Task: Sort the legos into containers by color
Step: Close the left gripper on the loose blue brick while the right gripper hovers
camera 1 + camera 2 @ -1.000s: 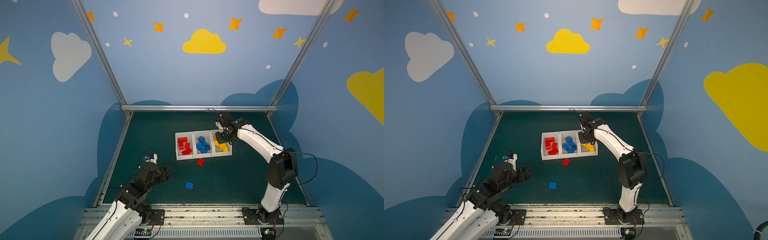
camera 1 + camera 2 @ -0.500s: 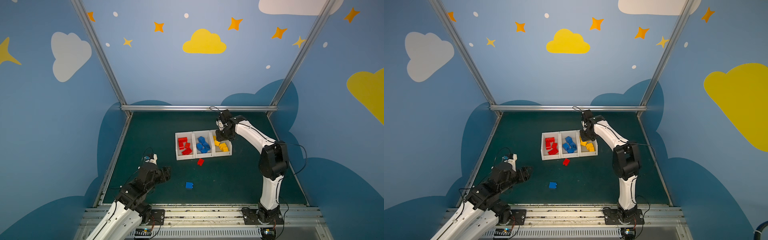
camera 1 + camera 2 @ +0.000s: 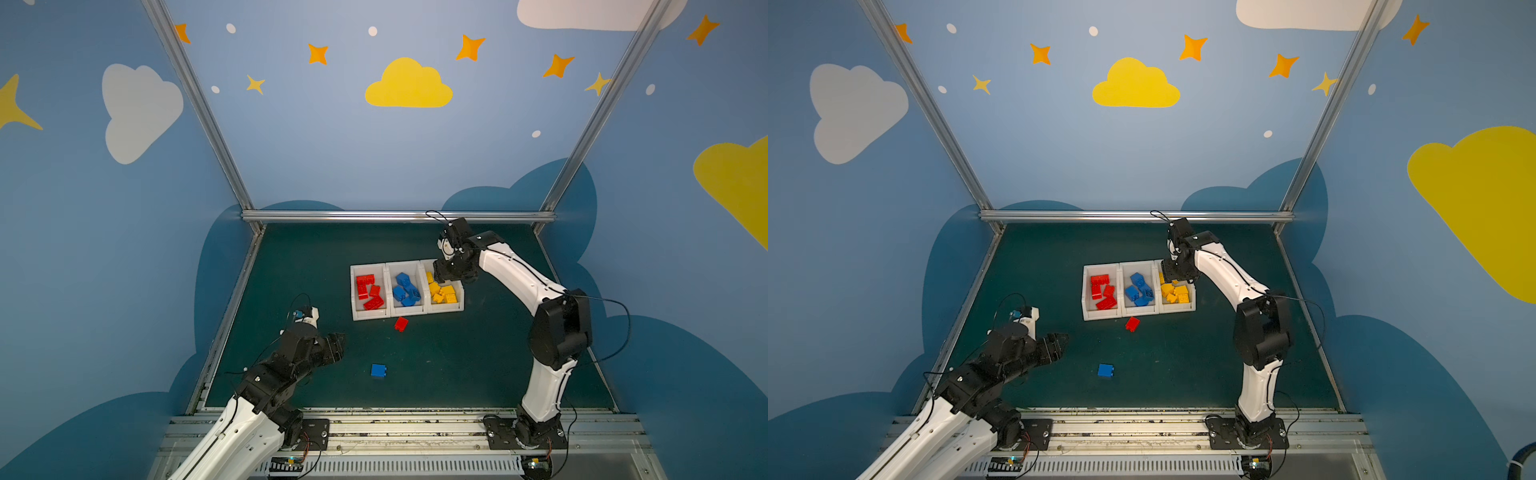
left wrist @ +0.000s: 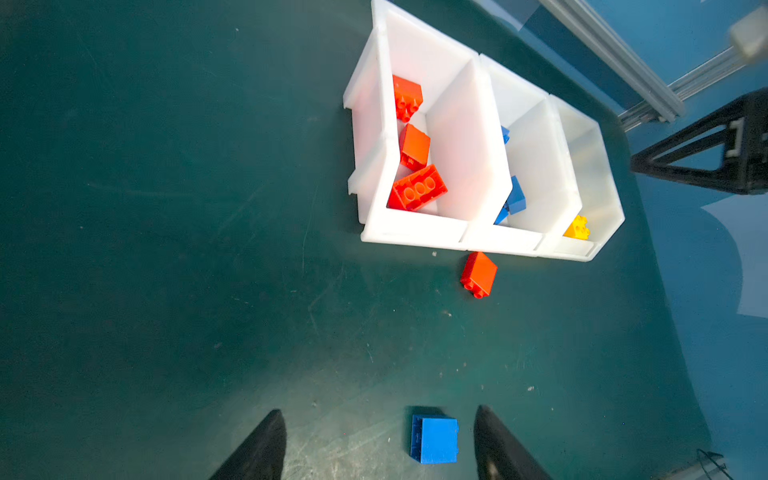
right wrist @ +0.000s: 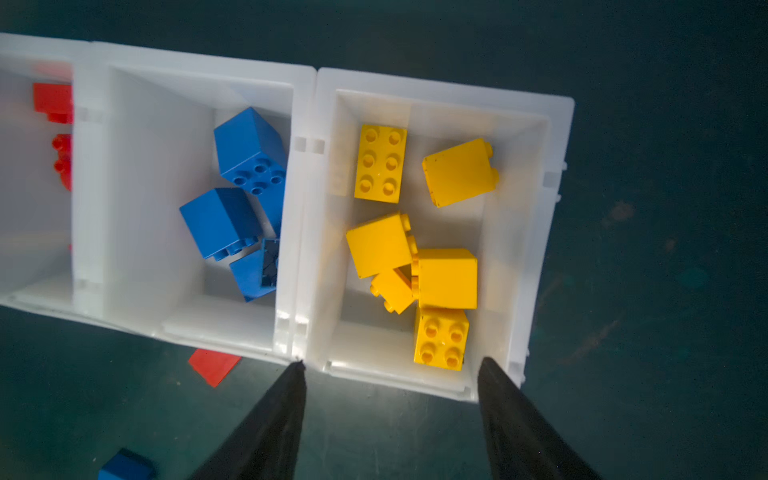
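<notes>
Since a second ago, right claw (image 5: 391, 361) has parted above the yellow bin (image 5: 557, 124), empty (drop judged done). Left claw (image 4: 377, 409), jaws apart, faces the blue brick (image 4: 434, 439) ahead; farther ahead a red brick (image 4: 478, 274) lies on the tabletop (image 4: 166, 249). Two bricks remain unsorted.

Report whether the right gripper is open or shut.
Open. In the right wrist view the right gripper has its jaws well apart with nothing between them, above the yellow bin.
</notes>
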Action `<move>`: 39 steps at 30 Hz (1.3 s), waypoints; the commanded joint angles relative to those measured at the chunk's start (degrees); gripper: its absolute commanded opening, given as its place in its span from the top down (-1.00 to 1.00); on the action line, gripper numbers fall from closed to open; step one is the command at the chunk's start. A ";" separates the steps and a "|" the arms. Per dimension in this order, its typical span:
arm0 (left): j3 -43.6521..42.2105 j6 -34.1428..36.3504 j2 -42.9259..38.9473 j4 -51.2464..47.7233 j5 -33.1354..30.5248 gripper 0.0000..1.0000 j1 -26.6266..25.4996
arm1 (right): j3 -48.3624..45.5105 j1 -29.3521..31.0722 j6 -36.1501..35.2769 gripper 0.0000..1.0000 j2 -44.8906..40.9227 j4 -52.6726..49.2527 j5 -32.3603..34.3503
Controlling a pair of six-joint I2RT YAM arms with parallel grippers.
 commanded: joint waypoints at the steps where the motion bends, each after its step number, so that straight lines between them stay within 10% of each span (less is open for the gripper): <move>1: -0.36 1.17 1.93 2.33 2.52 -0.41 -0.60 | -3.97 -0.09 1.99 -0.33 -5.63 1.35 -1.78; 39: 18.20 -0.51 53.67 1.21 -3.38 -0.40 -27.11 | -26.16 -0.24 8.08 -0.35 -24.51 3.72 -2.47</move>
